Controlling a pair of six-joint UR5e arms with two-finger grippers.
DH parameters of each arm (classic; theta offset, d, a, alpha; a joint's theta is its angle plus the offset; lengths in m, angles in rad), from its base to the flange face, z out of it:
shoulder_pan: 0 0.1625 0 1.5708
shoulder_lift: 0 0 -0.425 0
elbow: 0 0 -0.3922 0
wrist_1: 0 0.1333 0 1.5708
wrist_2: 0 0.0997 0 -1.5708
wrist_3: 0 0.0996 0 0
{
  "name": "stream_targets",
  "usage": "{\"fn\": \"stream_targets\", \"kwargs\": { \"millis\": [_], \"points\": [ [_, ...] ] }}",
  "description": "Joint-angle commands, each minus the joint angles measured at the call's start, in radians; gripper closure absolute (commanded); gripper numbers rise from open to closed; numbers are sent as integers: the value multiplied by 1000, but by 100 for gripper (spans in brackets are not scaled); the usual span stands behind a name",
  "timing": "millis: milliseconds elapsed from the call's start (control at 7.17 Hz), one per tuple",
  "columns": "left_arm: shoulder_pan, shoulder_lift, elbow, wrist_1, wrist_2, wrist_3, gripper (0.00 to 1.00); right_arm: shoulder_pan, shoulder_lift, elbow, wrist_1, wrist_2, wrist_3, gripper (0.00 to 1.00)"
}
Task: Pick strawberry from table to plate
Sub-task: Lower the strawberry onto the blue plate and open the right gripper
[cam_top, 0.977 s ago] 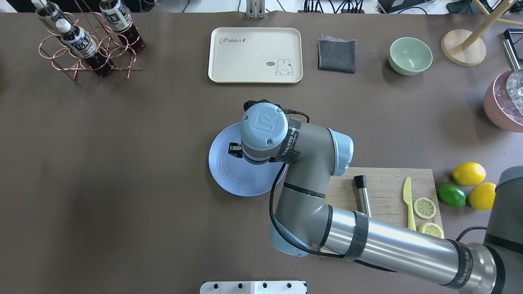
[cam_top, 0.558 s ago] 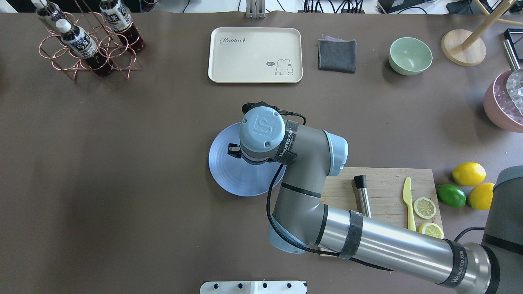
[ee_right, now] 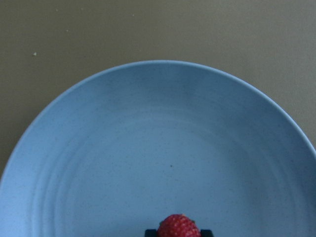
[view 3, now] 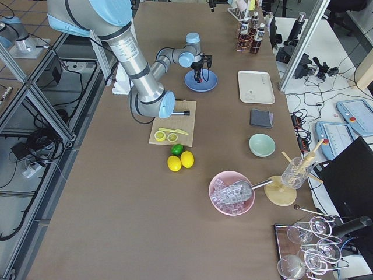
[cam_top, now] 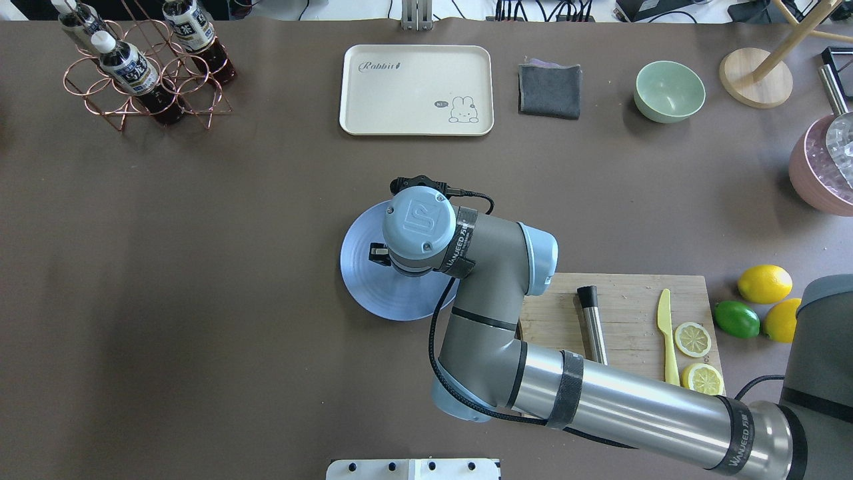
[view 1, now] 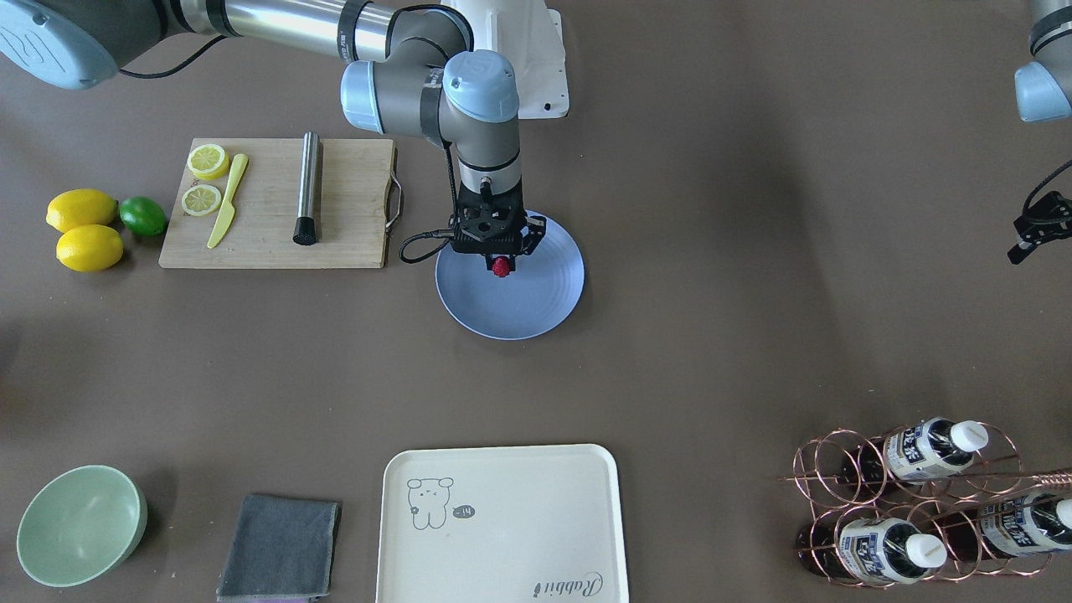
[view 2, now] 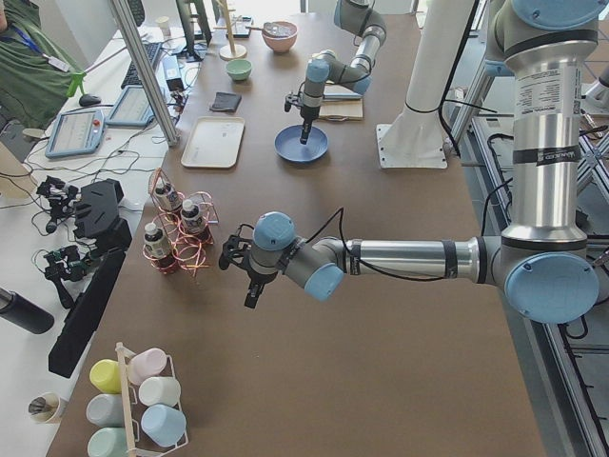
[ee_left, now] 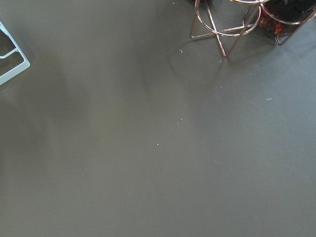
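Right gripper (view 1: 500, 259) points straight down over the blue plate (view 1: 536, 311), and its two fingers (ee_right: 149, 231) are pressed tight on the little red strawberry (view 1: 501, 267), one on each side. The strawberry hangs over the inside of the plate, a bit toward the robot's side of the middle. I cannot tell if the berry touches the plate or is just above it. The plate sits flat on the brown table (view 1: 712, 335), just beside the wooden board (view 1: 352, 209). On the board lie two lemon slices (view 1: 208, 159), a yellow knife (view 1: 228, 201) and a metal stick with a black end (view 1: 308, 188). Two whole lemons (view 1: 81, 209) and a lime (view 1: 142, 215) sit on the table next to the board. A cream tray (view 1: 502, 536) with a small animal drawing lies on the far side of the table from the robot, with a grey cloth (view 1: 280, 536) and a green bowl (view 1: 79, 523) in the same row. A pink bowl (view 3: 218, 205) holds ice (view 3: 228, 195) and a shiny scoop (view 3: 245, 188). A copper wire rack (cam_top: 143, 100) holds bottles (cam_top: 126, 67) of dark drink. Left gripper (view 2: 252, 293) hangs over bare table near the rack, well apart from the plate, and I cannot tell if its fingers are apart or together.
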Motion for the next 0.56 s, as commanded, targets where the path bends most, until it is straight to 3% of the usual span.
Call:
{"fn": "stream_targets", "kwargs": {
  "millis": [0, 140, 279, 419],
  "points": [
    [-8, 0, 1, 0, -2, 0, 2, -9, -1, -7, 0, 0, 1, 89],
    [-8, 0, 1, 0, -2, 0, 2, -9, 1, -15, 0, 0, 4, 29],
    [-8, 0, 1, 1, -2, 0, 2, -7, 3, -15, 0, -3, 10, 1],
    [-8, -1, 2, 3, 0, 35, 2, -7, 3, -13, 2, -3, 11, 0]
  ]
}}
